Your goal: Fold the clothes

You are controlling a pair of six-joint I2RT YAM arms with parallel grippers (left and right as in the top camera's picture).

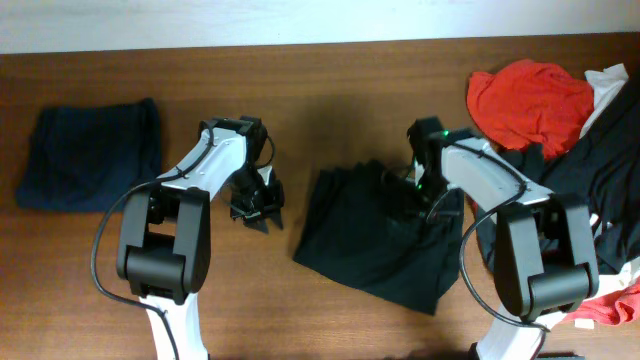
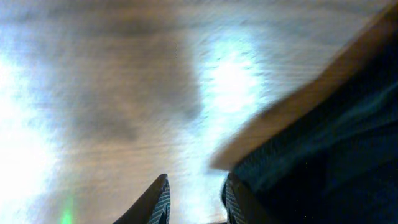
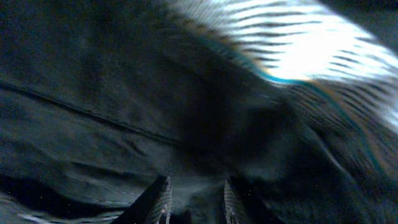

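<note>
Left gripper (image 2: 194, 186): fingers parted, empty, over bare brown wooden table (image 1: 300, 80), just beside the left edge of the crumpled black cloth garment (image 1: 365, 240) at frame centre. Right gripper (image 3: 194, 186): fingers likewise parted, low over that garment's upper right. Upper left: one dark navy garment (image 1: 90, 158), seemingly folded already. Far right: heap of red, black and white clothes (image 1: 530, 100), unfolded. Early going, probably; most still to do.

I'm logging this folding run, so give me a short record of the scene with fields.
surface: wooden table
folded: navy garment, far left
being worked: black garment, centre, spread and rumpled
waiting: clothes pile, right edge, red piece on top
left fingers: apart, over bare wood beside the black garment
right fingers: apart, over the black garment
</note>
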